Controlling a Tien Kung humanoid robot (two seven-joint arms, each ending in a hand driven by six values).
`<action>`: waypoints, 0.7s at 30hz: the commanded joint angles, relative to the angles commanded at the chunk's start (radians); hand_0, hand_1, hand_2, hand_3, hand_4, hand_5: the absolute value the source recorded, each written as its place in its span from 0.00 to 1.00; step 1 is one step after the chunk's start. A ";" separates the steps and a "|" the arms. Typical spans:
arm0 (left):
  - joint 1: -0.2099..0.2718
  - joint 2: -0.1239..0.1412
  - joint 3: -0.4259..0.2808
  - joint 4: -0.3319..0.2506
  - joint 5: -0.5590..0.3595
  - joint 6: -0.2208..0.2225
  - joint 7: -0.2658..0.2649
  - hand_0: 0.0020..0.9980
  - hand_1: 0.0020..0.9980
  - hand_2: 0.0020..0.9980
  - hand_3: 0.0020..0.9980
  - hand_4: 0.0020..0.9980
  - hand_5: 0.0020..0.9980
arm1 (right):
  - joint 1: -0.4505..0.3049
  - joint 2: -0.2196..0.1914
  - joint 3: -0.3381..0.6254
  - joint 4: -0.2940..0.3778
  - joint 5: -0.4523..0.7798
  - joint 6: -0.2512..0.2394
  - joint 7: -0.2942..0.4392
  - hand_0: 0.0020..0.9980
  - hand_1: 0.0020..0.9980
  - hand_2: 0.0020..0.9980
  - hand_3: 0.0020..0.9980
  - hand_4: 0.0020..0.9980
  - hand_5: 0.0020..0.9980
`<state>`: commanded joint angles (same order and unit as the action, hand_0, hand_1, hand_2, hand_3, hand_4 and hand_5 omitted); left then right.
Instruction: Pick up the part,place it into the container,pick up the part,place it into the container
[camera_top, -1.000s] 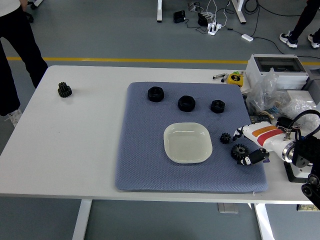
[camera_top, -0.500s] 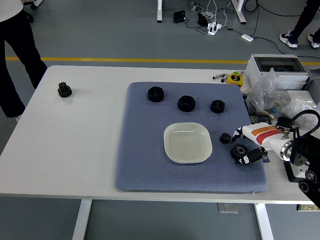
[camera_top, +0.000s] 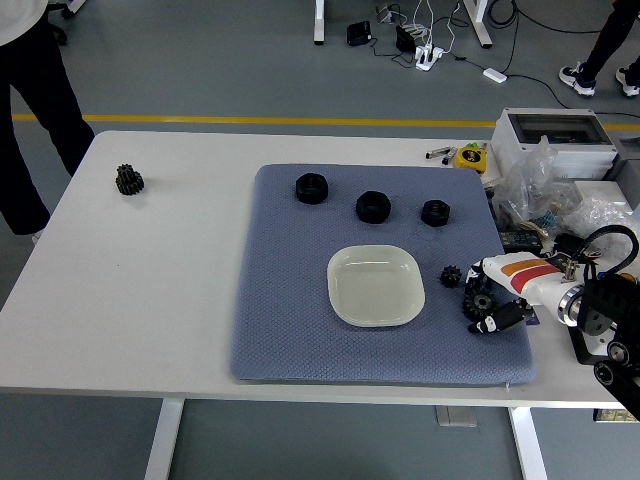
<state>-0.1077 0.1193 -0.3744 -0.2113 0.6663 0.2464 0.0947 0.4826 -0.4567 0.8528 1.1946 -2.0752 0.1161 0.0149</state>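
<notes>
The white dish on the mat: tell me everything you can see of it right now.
The dish is a shallow, rounded-square container, pale white and glossy like plastic, with a raised rim. It sits flat and upright on the blue-grey mat, right of centre. It is empty; nothing touches it. A small black gear lies just off its right edge.

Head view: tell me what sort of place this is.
Probably a robotics lab or workshop. A white height-adjustable table stands on a grey floor marked with a yellow line, a power strip with cables lies on the floor, and black gears and nuts sit on a grey-blue mat.
</notes>
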 joint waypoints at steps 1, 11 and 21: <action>0.000 0.000 0.000 0.000 0.000 0.000 0.000 0.65 0.65 0.62 0.56 0.60 0.50 | -0.001 -0.001 0.001 0.000 0.000 0.000 0.000 0.53 0.59 0.61 0.55 0.99 0.33; 0.000 0.000 0.000 0.000 0.000 0.000 0.000 0.65 0.65 0.62 0.56 0.60 0.50 | -0.002 -0.006 -0.004 0.003 0.014 -0.008 0.011 0.39 0.46 0.51 0.49 0.61 0.13; -0.001 0.000 0.002 0.000 -0.004 0.000 -0.001 0.65 0.65 0.62 0.56 0.60 0.50 | -0.001 -0.006 -0.007 0.003 0.039 -0.002 0.009 0.39 0.43 0.49 0.48 0.50 0.05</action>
<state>-0.1083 0.1197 -0.3727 -0.2110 0.6625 0.2465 0.0935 0.4818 -0.4625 0.8454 1.1976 -2.0362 0.1137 0.0244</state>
